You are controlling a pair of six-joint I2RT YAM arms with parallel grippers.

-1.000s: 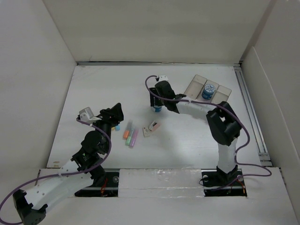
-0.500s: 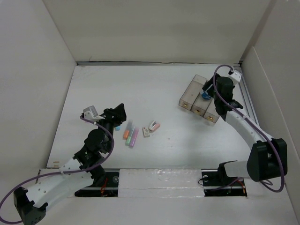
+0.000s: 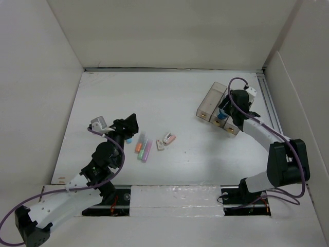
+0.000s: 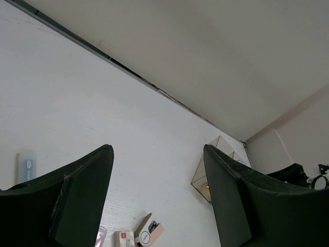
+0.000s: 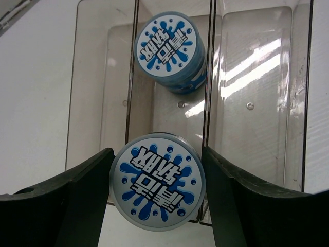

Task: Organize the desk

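Note:
The desk is a white plank tabletop. My right gripper is shut on a round blue-and-white tin and holds it over the near end of the clear three-compartment tray. A second, matching tin lies in the tray's middle compartment. My left gripper is open and empty, hovering just left of several coloured highlighters. In the left wrist view its fingers frame bare desk, with the tray far ahead.
A small pink-and-white correction tape and a white eraser lie right of the highlighters, and also show in the left wrist view. A pale blue item lies by the left finger. White panels wall the desk; a rail runs along the right edge.
My right arm carried the tin from the desk's middle to the tray at the right. The tray has stayed in place. My left arm barely moved.

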